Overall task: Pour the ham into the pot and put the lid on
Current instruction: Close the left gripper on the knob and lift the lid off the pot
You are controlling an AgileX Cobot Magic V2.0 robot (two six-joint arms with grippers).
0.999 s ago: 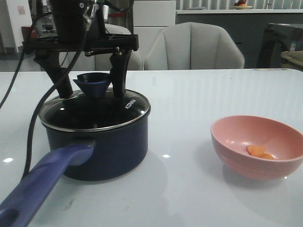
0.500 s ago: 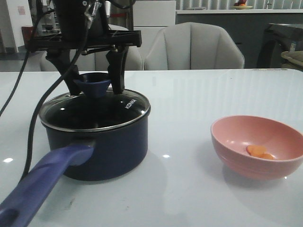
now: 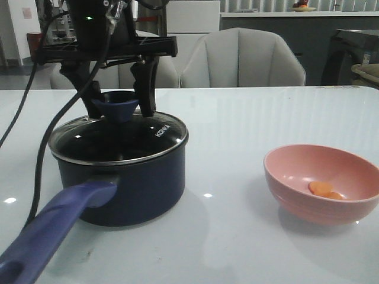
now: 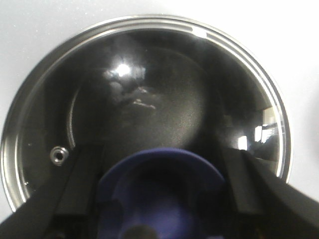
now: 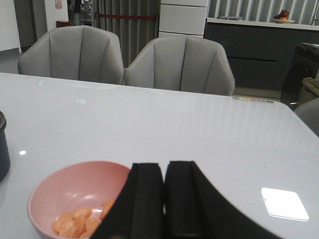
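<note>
Left gripper (image 3: pixel 118 106) straddles the lid (image 3: pixel 118 137) knob at frame left, jaws closed on it – the lid sits on the pot (image 3: pixel 121 177). The ham (image 3: pixel 324 189) lies in the pink bowl (image 3: pixel 323 183), lower right, unpoured. Right gripper (image 5: pixel 164 199) – jaws closed, empty

I seem to be in a dining area of a home or showroom: a glossy white tabletop (image 3: pixel 260 118) stands before me, with padded grey shell-back chairs (image 5: pixel 179 64) drawn up behind it, and a dark sideboard (image 5: pixel 249 45) carrying a plate of fruit (image 5: pixel 283 16) beyond.
</note>
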